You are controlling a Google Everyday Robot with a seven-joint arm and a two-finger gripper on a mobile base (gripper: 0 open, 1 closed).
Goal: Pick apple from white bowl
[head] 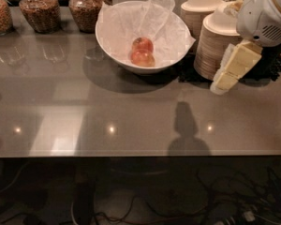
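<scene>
The white bowl (113, 48) stands at the back middle of the grey table, lined with crumpled white tissue paper (154, 20). Two reddish-orange apples lie in it, touching: one in front (143, 58) and one behind (142, 44). My gripper (228, 73), cream-coloured under a white wrist, hangs above the table at the right. It is in front of the stacked beige bowls, well to the right of the white bowl and apart from it. It holds nothing that I can see.
Two stacks of beige disposable bowls (210, 46) stand right of the white bowl, just behind my gripper. Three glass jars of grains or nuts (37, 11) line the back left. The table's front edge (131, 154) runs across, with cables on the floor below.
</scene>
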